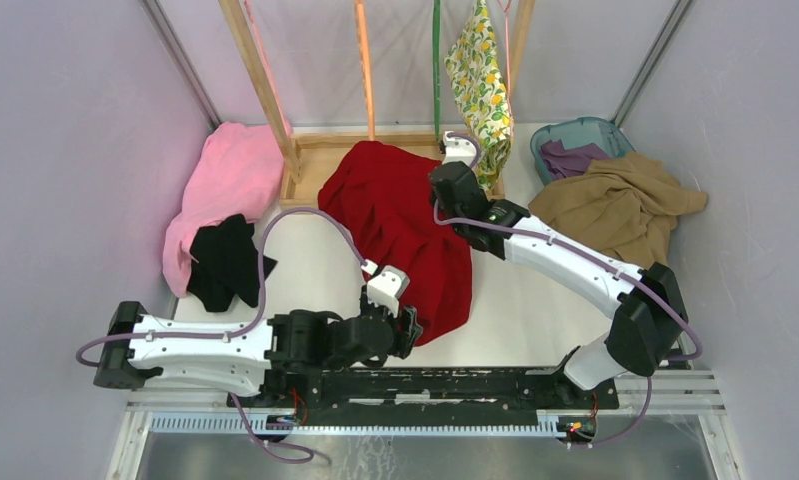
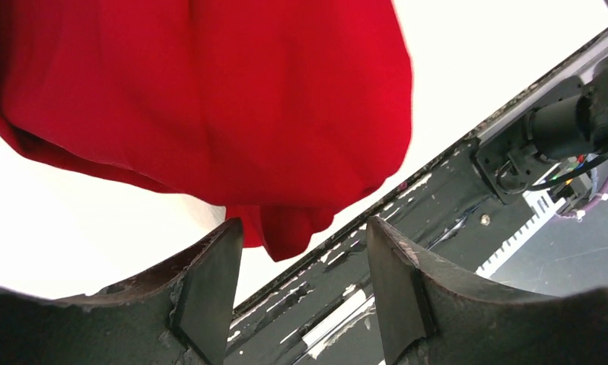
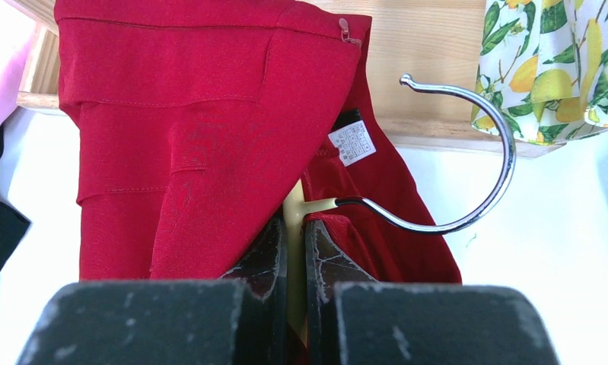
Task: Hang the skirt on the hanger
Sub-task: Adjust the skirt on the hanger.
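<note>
cream fabric printed with yellow lemons and green leaves hangs at about 12 o'clock in the top view, up in the wooden rack (image 1: pixel 260 80), its lower edge reaching down to the rack's shallow wooden base tray (image 1: pixel 310 170); what holds its top sits at the frame edge and cannot be made out. to its left hang a green hanger (image 1: pixel 437 60) and an orange hanger (image 1: pixel 365 70). just below the lemon-print fabric, the right gripper (image 3: pixel 294 228) has its jaws almost closed on the neck of a pale yellow hanger (image 3: pixel 297 209) with a chrome hook (image 3: pixel 507 156), which sits inside the red skirt (image 1: pixel 405 230). that garment's upper end lies over the base tray and the rest spreads across the white table (image 1: pixel 535 310) toward 6 o'clock. there the left gripper (image 2: pixel 304 228) hovers by the red hem, jaws well apart, nothing between them. at 2 o'clock a teal basket (image 1: pixel 581 122) holds a purple cloth (image 1: pixel 567 158); a tan garment (image 1: pixel 615 205) lies against its near side. at 9 to 10 o'clock lie a pink cloth (image 1: pixel 225 185) and, on its lower edge, a black cloth (image 1: pixel 225 262).
</note>
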